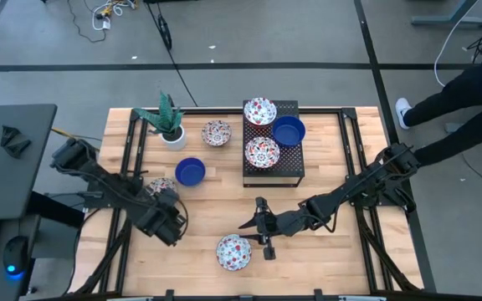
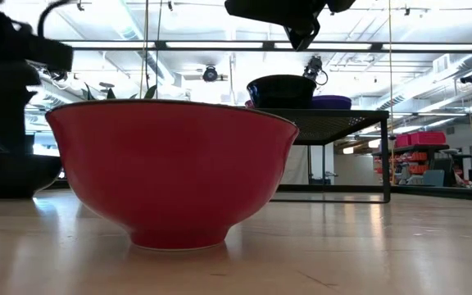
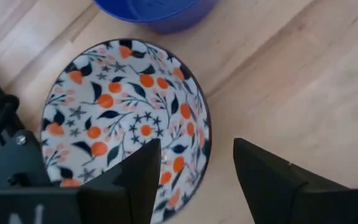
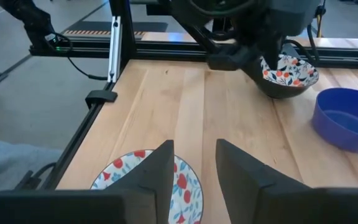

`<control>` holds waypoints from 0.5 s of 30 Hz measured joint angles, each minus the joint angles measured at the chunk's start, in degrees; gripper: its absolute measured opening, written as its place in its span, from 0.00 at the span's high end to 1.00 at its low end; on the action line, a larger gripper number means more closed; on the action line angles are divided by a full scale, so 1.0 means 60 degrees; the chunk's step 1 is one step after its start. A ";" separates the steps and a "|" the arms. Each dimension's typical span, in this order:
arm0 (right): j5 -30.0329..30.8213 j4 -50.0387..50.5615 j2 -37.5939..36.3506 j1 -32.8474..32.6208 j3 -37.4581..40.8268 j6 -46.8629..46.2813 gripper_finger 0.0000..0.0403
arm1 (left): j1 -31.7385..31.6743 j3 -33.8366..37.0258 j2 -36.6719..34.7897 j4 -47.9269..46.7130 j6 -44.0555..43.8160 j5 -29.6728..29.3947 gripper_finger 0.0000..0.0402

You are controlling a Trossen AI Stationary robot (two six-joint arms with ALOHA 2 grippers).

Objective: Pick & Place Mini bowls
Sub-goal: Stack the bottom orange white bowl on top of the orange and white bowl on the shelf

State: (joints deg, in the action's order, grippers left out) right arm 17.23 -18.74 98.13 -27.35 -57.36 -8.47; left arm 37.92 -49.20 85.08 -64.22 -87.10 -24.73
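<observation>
The left gripper (image 3: 194,171) is positioned over a floral bowl (image 3: 126,118) on the table (image 1: 325,251), fingers apart astride its rim, beside a blue bowl (image 1: 191,171). The right gripper (image 1: 253,224), fingers apart, hovers well above a second floral bowl (image 1: 233,252) near the front edge.

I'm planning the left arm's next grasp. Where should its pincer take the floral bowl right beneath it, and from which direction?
Take the floral bowl by its rim, coming straight down from above. It sits upright and open on the table, so the thin lip near the left pincer fits between open fingers, one inside, one outside. The blue bowl crowds the far rim.
</observation>
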 joint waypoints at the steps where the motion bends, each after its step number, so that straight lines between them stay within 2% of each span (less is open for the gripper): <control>1: 0.0000 0.0009 0.0000 0.0000 0.0000 0.0000 0.69 | -0.0113 0.0076 0.0000 0.0051 0.0056 -0.0007 0.48; 15: -0.0018 0.0164 -0.0004 0.0000 0.0004 0.0001 0.69 | -0.0864 0.0469 0.0004 0.0677 0.0054 -0.0002 0.60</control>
State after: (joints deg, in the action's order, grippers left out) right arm 17.12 -17.76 98.10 -27.35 -57.34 -8.46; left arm 32.74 -46.39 85.10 -60.16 -86.78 -24.74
